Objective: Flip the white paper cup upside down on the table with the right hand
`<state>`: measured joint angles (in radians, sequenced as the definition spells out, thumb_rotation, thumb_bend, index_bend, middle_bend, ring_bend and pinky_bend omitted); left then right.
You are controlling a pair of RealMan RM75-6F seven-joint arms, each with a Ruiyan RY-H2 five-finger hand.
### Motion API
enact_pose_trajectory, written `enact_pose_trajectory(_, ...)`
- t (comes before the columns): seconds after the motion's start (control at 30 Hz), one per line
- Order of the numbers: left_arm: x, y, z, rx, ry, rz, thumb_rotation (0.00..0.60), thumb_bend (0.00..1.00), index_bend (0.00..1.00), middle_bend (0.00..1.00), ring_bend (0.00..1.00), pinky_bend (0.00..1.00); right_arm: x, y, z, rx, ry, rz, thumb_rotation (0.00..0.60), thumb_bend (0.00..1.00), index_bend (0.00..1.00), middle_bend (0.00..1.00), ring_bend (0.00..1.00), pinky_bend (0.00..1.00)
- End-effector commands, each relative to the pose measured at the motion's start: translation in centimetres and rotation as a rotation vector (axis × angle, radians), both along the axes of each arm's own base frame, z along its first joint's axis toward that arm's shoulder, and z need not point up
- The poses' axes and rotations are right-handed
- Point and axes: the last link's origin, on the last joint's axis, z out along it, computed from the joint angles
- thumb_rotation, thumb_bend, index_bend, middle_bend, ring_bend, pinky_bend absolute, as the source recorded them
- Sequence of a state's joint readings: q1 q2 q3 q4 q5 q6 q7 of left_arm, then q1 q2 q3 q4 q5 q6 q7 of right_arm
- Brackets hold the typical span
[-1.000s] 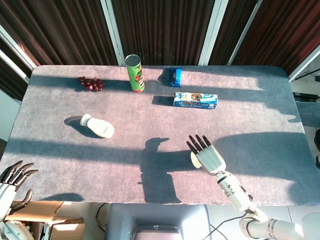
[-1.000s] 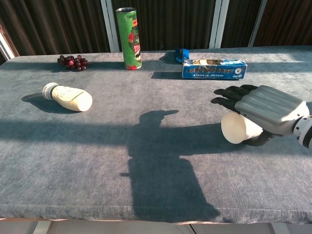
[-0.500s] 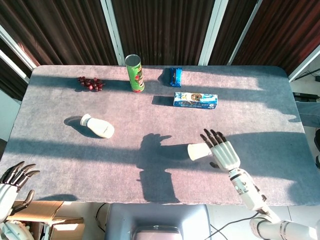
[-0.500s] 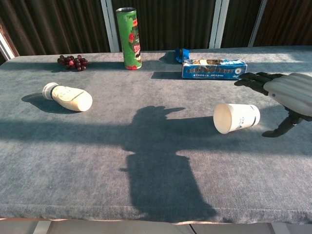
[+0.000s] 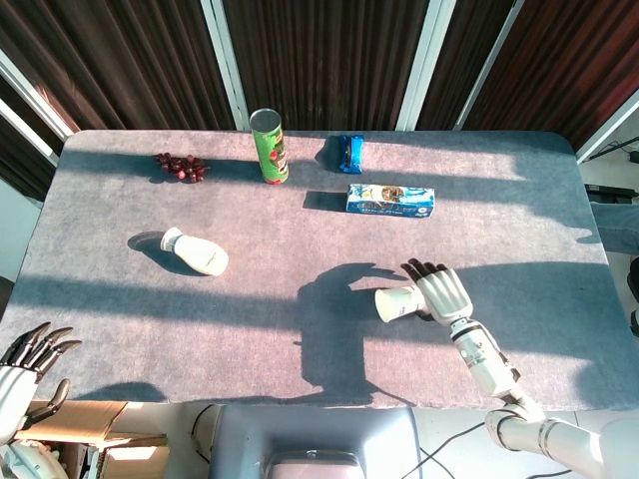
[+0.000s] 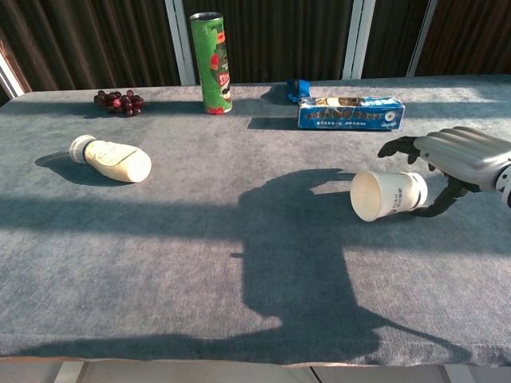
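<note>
The white paper cup (image 5: 397,302) (image 6: 387,195) lies on its side on the grey table (image 5: 150,319), its mouth turned left. My right hand (image 5: 444,291) (image 6: 455,155) is at the cup's base end. Its fingers arch over the base with a gap showing under them, and its thumb reaches in low beside the base. I see no firm grip on the cup. My left hand (image 5: 28,364) hangs off the table's near left corner, fingers spread and holding nothing.
At the back stand a green snack can (image 5: 269,147) (image 6: 211,62), grapes (image 5: 181,166), a small blue packet (image 5: 349,152) and a blue box (image 5: 390,200) (image 6: 351,112). A white bottle (image 5: 196,252) (image 6: 112,159) lies at the left.
A second ago my right hand lay over the cup. It drew back to the right, leaving the cup on its side, and has now come back to the base with fingers curving over.
</note>
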<state>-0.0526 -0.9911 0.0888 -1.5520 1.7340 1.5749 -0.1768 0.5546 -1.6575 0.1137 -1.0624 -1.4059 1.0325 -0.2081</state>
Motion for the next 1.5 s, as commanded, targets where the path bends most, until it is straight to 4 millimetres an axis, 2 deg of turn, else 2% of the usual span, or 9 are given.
enact_pose_trajectory(0.03,0.0,0.0,0.0,0.0,0.0,-0.001,0.6,0.48,0.25,0.14,0.05,0.14,0.5,0.0,-0.7,0.018,-0.007,0.021,0.6,0.26,0.34,0.31,0.36,0.52)
enact_pose_trajectory(0.23,0.0,-0.1,0.0,0.001,-0.002,-0.004,0.6,0.48,0.25,0.14,0.05,0.14,1.2,0.5,-1.3,0.04,-0.023,0.055,0.6,0.28,0.38,0.34,0.39,0.55)
enact_pose_trajectory(0.43,0.0,-0.1,0.1,0.002,-0.004,-0.004,0.6,0.48,0.25,0.14,0.05,0.14,1.5,0.8,-1.4,0.042,-0.02,0.077,0.6,0.37,0.47,0.4,0.45,0.61)
enact_pose_trajectory(0.57,0.0,-0.1,0.2,0.004,-0.006,-0.005,0.6,0.48,0.25,0.14,0.05,0.14,1.6,1.0,-1.4,0.03,-0.018,0.097,0.6,0.5,0.63,0.5,0.57,0.71)
enact_pose_trajectory(0.77,0.0,-0.1,0.2,0.005,-0.007,-0.004,0.6,0.48,0.25,0.14,0.05,0.14,2.2,1.5,-0.8,-0.074,0.078,0.211,0.6,0.56,0.72,0.54,0.6,0.73)
enact_pose_trajectory(0.97,0.0,-0.2,0.1,0.002,-0.005,-0.004,0.6,0.48,0.25,0.14,0.05,0.14,3.9,2.4,0.0,-0.211,0.276,0.409,0.6,0.58,0.74,0.55,0.6,0.73)
enact_pose_trajectory(1.17,0.1,-0.2,0.2,0.003,-0.006,-0.005,0.6,0.48,0.25,0.14,0.06,0.14,5.9,3.2,0.6,-0.276,0.611,0.649,0.6,0.58,0.75,0.55,0.6,0.73)
enact_pose_trajectory(1.33,0.0,-0.3,0.2,0.002,-0.007,-0.004,0.6,0.48,0.25,0.14,0.06,0.14,7.0,3.2,0.7,-0.285,0.839,0.821,0.6,0.58,0.75,0.55,0.59,0.73)
enact_pose_trajectory(1.5,0.1,-0.2,0.1,-0.002,-0.003,-0.002,0.6,0.48,0.25,0.14,0.06,0.14,7.4,3.2,0.3,-0.242,0.987,0.899,0.6,0.58,0.74,0.55,0.58,0.72)
